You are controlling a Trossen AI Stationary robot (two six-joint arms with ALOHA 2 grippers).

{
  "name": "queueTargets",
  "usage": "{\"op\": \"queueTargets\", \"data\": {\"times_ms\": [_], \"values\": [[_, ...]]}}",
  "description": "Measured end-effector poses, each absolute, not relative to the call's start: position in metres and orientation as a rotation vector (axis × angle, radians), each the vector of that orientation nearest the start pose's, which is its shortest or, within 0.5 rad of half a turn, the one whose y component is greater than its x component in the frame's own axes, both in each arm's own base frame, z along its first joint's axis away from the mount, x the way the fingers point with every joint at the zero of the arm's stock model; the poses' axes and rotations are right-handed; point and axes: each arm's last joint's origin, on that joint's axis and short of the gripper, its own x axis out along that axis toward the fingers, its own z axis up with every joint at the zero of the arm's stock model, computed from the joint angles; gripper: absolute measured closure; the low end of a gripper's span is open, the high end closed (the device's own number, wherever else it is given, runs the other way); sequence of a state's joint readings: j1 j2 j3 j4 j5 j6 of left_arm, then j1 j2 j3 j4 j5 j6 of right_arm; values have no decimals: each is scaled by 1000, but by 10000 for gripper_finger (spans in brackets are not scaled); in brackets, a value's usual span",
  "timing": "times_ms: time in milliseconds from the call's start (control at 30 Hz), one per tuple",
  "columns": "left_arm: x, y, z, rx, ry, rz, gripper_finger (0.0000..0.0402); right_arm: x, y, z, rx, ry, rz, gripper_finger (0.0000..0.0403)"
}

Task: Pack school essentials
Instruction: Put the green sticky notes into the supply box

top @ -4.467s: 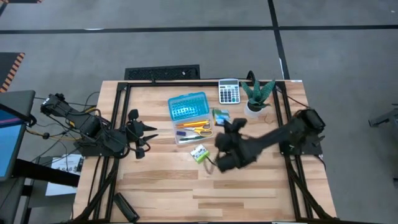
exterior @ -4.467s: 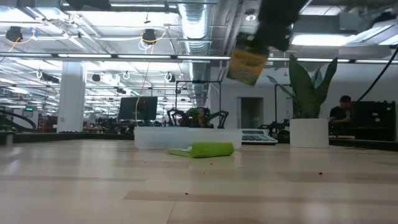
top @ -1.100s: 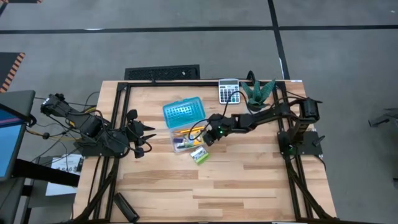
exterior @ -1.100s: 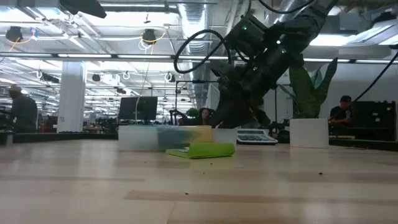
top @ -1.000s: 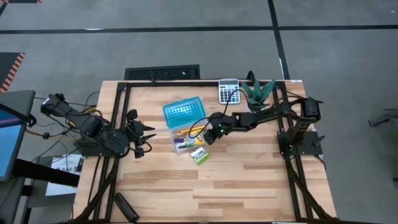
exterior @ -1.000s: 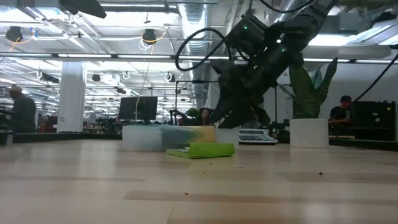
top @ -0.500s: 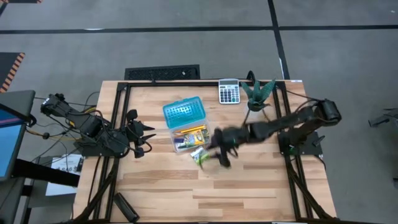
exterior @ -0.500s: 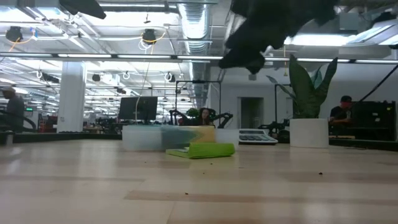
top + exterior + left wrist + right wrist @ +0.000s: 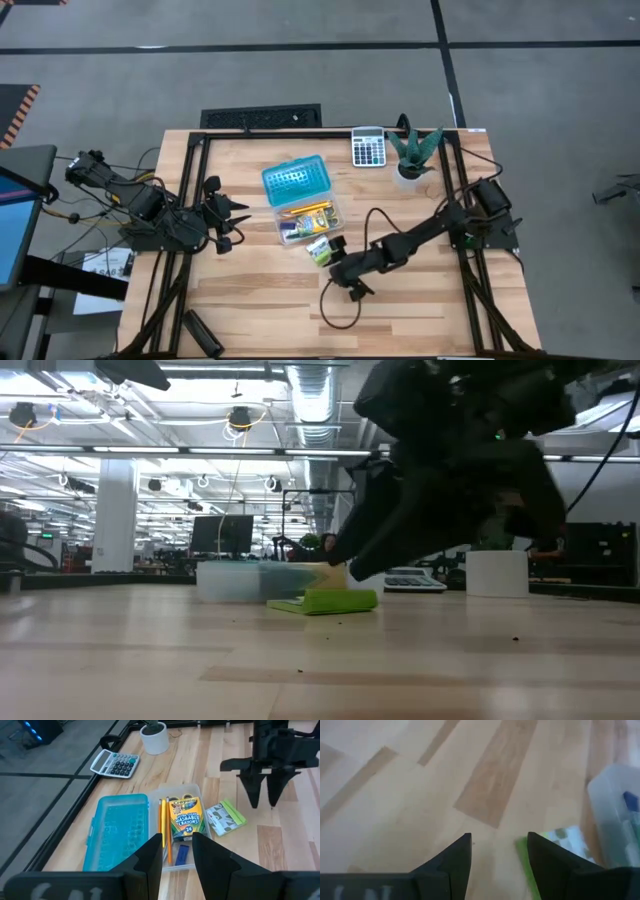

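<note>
Crayon packet (image 9: 183, 817) in the clear pencil box (image 9: 196, 790), right gripper (image 9: 350, 283) empty, spread, beside green-white block (image 9: 320, 249).

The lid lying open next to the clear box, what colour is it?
The lid is turquoise blue, clearest in the left wrist view.

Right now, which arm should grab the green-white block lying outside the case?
Right. Its open claw hangs just beside the green-white block; the left claw waits beyond the pencil case, near the table's left edge.
</note>
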State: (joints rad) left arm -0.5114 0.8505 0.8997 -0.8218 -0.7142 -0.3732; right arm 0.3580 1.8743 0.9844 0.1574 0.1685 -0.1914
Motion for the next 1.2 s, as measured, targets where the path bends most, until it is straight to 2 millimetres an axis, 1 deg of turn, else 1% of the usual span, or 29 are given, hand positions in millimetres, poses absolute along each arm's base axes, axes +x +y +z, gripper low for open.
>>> {"op": "queueTargets", "data": {"times_ms": [100,300,500,700,833,933,1000,1067,1133,1200], "values": [[142,-58,311,75,580,307,301,359,119,141,-364,679,224,204],[141,-58,311,75,583,308,301,358,101,135,-364,783,198,197],[141,-58,311,84,585,306,301,357,96,132,-387,823,203,197],[141,-58,311,84,585,306,301,358,90,132,-408,830,195,209],[141,-58,311,84,584,306,301,360,83,121,-403,863,181,217],[141,-58,311,84,584,306,301,363,82,114,-403,869,174,224],[141,-58,311,84,584,306,301,362,84,112,-401,881,170,238],[141,-58,311,84,584,306,301,361,85,112,-407,891,143,267],[141,-58,311,84,584,306,301,358,86,114,-411,902,125,310],[141,-58,311,84,584,306,301,357,88,115,-403,903,115,365]]}}
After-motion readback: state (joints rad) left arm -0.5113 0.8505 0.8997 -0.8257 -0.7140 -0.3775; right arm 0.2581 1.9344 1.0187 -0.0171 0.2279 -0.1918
